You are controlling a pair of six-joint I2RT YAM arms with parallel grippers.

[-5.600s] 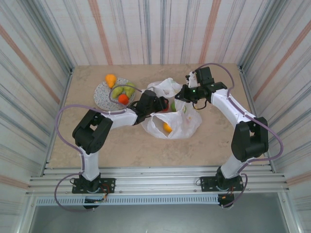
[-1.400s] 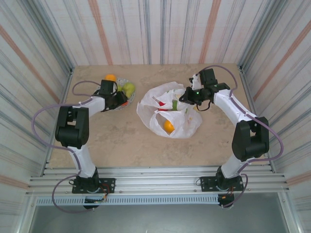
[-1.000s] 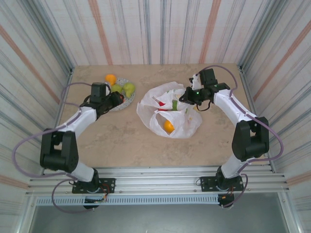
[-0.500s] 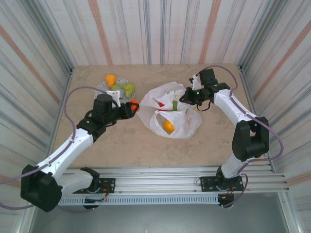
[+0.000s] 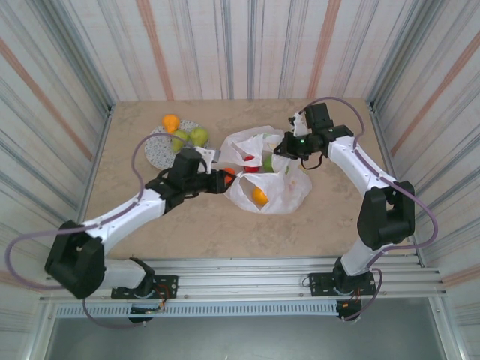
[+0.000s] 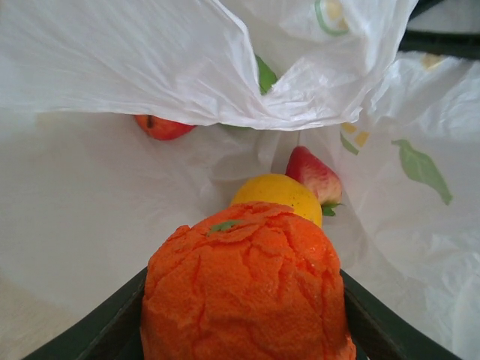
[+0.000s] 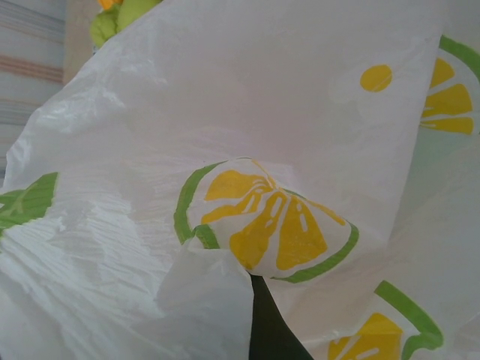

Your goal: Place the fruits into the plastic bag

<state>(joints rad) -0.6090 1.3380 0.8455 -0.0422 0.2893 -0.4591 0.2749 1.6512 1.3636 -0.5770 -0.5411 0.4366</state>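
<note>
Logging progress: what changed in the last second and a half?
The left gripper took an orange fruit off the plate and carried it right, to the plastic bag's mouth. The right gripper stayed shut on the bag's edge; the plate did not move.

A thin, crinkly white plastic bag (image 7: 150,112) carries a yellow, green-rimmed citrus-slice print (image 7: 266,225). Just below that slice, a dark gripper finger (image 7: 271,330) shows beside a bag fold. Far up-left of the slice, glossy green fruits (image 7: 112,26) peek over the bag.

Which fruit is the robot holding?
The wrinkled orange, clamped in the left gripper at the plastic bag mouth; the others lie loose inside it or on the plate.
</note>
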